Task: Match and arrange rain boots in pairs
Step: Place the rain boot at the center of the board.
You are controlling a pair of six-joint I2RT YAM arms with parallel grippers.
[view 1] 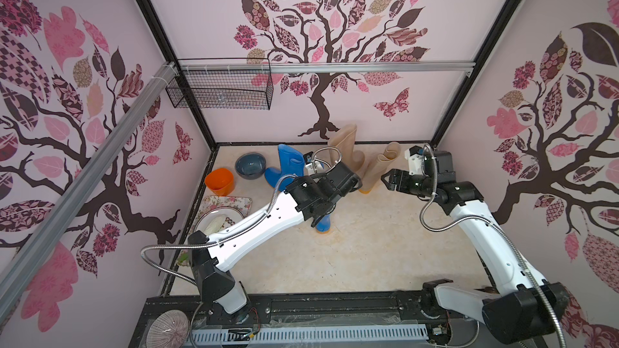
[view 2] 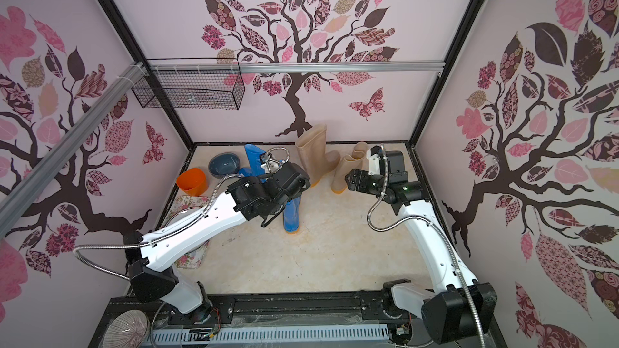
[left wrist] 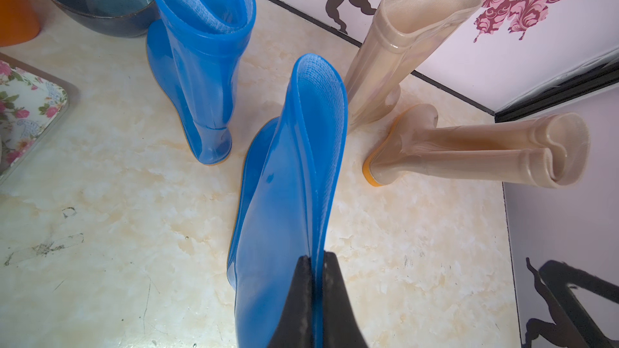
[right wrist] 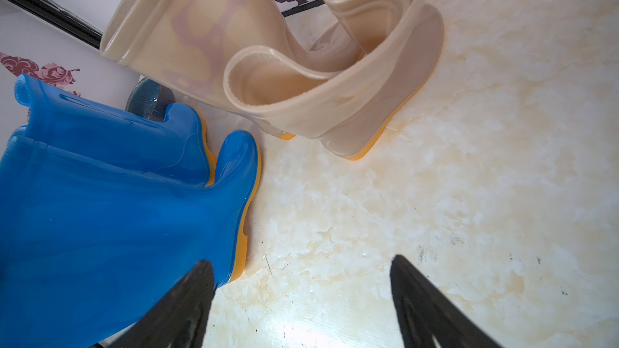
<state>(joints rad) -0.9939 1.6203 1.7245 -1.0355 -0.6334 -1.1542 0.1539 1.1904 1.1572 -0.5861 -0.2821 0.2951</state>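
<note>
Pinching glossy blue rubber boot (left wrist: 288, 179) by cuff, left gripper (left wrist: 315, 259) holds it upright for pairing with second blue boot (left wrist: 201, 61); right gripper (right wrist: 300, 260) spread, empty.

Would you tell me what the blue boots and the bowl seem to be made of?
Blue boots: likely soft rubber or PVC, glossy; highlights show and one cuff folds flat, with a woven lining. Bowl: probably glazed ceramic, from its dark shiny surface.
</note>
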